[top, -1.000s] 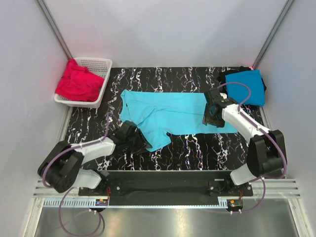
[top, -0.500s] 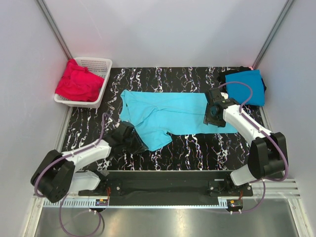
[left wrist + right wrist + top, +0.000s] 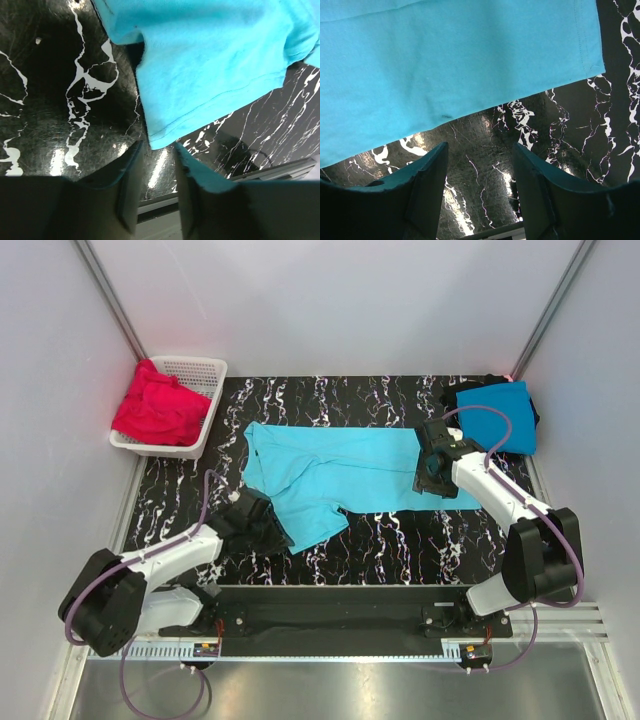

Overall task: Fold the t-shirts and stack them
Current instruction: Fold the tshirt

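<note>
A light turquoise t-shirt [image 3: 350,472] lies spread across the black marble table [image 3: 400,540]. Its near-left corner [image 3: 161,140] ends just in front of my left gripper [image 3: 158,148], whose narrow jaws stand open with bare table showing between them. In the top view the left gripper [image 3: 272,532] sits low at that corner. My right gripper [image 3: 431,478] hovers over the shirt's right end, open wide [image 3: 480,148], the shirt's edge [image 3: 470,107] lying just beyond its tips. A deeper blue t-shirt [image 3: 497,418] lies folded on a black one [image 3: 455,398] at the back right. Red t-shirts [image 3: 158,406] fill the basket.
The white lattice basket [image 3: 205,368] stands at the back left, partly off the table's edge. Grey walls close in on both sides and the back. The arms' base rail [image 3: 330,615] runs along the near edge.
My left arm has drawn back toward the near left and its jaws have narrowed; the shirt's near-left corner shifted slightly with it. The right gripper has hardly moved.
</note>
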